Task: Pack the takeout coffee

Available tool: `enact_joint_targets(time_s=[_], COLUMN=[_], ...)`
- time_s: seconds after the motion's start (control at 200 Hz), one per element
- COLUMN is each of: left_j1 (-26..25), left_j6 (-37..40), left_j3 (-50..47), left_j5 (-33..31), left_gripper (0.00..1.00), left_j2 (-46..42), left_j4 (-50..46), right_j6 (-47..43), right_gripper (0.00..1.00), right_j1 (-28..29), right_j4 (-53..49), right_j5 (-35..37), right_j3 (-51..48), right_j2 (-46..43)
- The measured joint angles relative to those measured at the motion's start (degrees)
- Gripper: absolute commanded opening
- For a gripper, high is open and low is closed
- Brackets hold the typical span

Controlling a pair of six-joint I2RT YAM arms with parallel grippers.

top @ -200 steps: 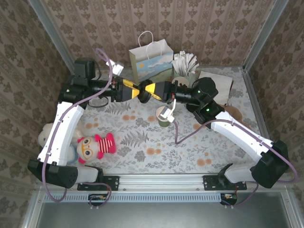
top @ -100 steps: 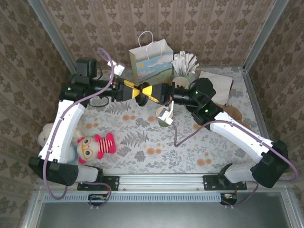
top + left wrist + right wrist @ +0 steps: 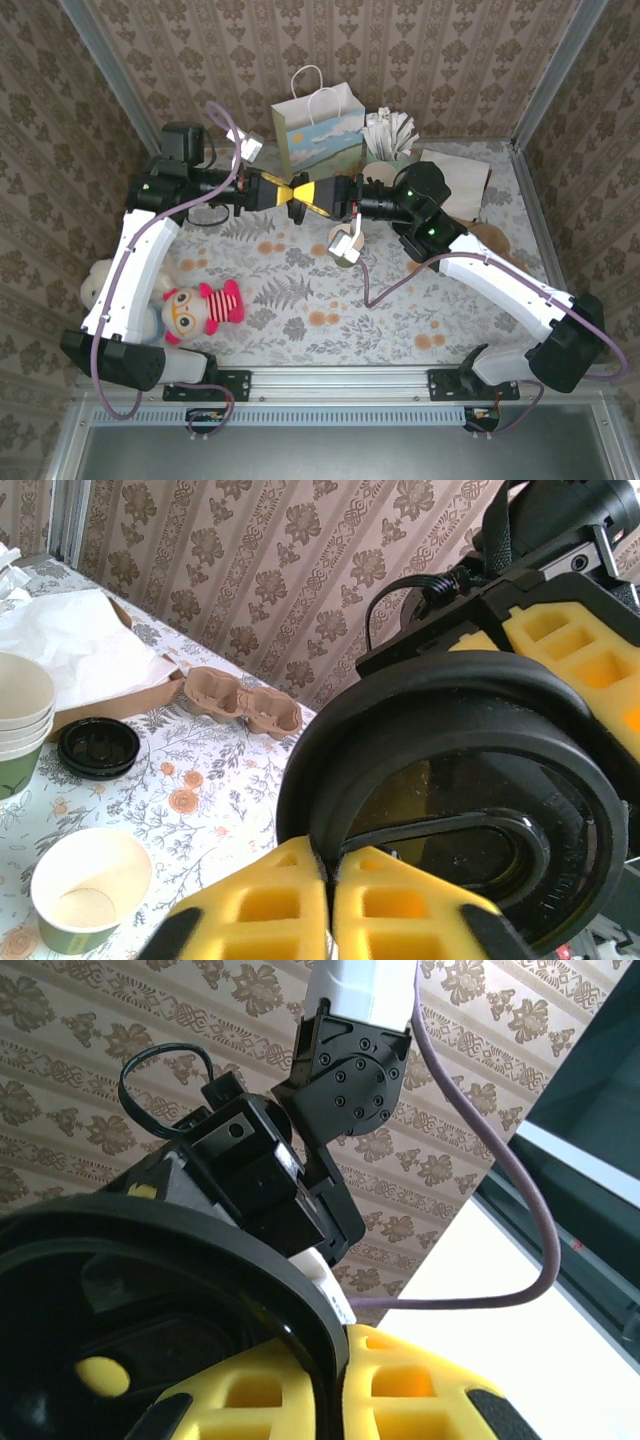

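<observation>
Since left gripper (image 3: 328, 868) and right gripper (image 3: 310, 191) both clench the lid (image 3: 450, 810) mid-air, this reads as a regrip handover near the open cup (image 3: 90, 900).

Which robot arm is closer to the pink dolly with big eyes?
Left. The left arm stands just beside the dolly, on its left; the right arm is far off on its other side.

Black lid (image 3: 450, 705): glossy smooth plastic. Hand pads (image 3: 270, 910): matt yellow moulded plastic or rubber. Open cup (image 3: 90, 900): matt paper. Cup carrier (image 3: 240, 700): rough brown pulp.
</observation>
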Motion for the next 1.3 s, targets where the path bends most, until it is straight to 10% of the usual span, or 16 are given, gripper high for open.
enact_joint_targets(time_s=[0.21, 0.41, 0.625, 0.855, 1.115, 1.3], left_j1=[0.0, 0.0, -0.1, -2.3, -9.6, -15.7], left_j6=[-0.7, -2.1, -6.1, -11.8, -19.1, -24.1], left_j3=[-2.2, -4.7, -8.8, -11.5, -12.6, -15.3], left_j5=[-0.5, -8.7, -26.7, -41.9, -55.2, -59.6], left_gripper=[0.0, 0.0, 0.0, 0.0, 0.0, 0.0], left_j2=[-1.2, -4.0, -8.1, -8.6, -8.2, -4.7], left_j4=[1.8, 4.1, 6.4, 6.7, 4.0, 3.0], right_j6=[-0.6, -1.4, 12.7, 57.4, 109.5, 130.1], right_gripper=[0.07, 0.99, 1.0, 1.0, 1.0, 1.0], right_j1=[0.1, 0.8, 1.0, 0.6, 0.1, -4.3], right_j4=[-1.2, -3.2, -10.7, -18.4, -26.4, -38.3], right_j5=[0.0, 4.7, 26.6, 47.2, 55.4, 55.5], right_j3=[0.0, -1.1, -12.9, -19.4, -17.3, -12.0], right_j2=[0.0, -1.4, -10.0, -14.5, -14.8, -8.9])
